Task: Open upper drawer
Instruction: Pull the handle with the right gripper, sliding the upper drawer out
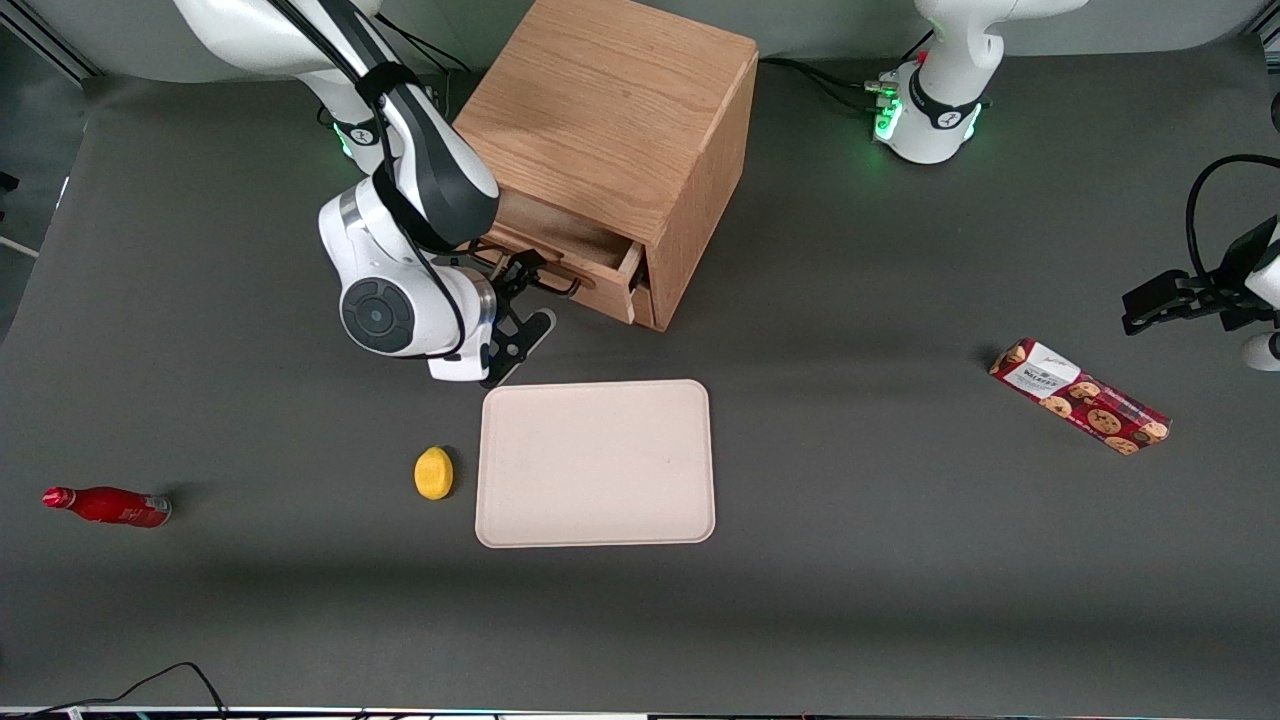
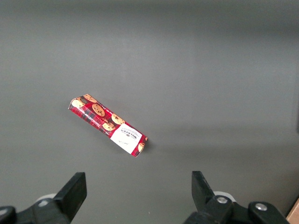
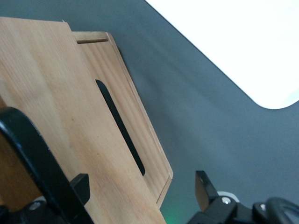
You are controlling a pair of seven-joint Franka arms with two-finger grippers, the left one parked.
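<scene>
Pincer (image 1: 535, 290) at the front of the upper drawer (image 1: 590, 262), fingers (image 3: 79, 186) spread apart, with the black wire handle (image 3: 32, 158) lying between them, not squeezed. Upper drawer pulled partly out of the light oak cabinet (image 1: 610, 110), its inside visible. Lower drawer (image 3: 126, 135) closed beneath. On the table (image 1: 850, 560), nearer the front camera: pale tray (image 1: 596, 463), yellow lemon (image 1: 434, 472) beside it. Red bottle (image 1: 105, 506) toward the working arm's end, cookie box (image 1: 1080, 395) toward the parked arm's end.

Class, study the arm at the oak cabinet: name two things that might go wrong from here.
The gripper sits at the upper drawer's black handle; the drawer is only partly out, so a slip might leave it there. The tray lies nearer the camera; the wrist may bump it if pulled further.
</scene>
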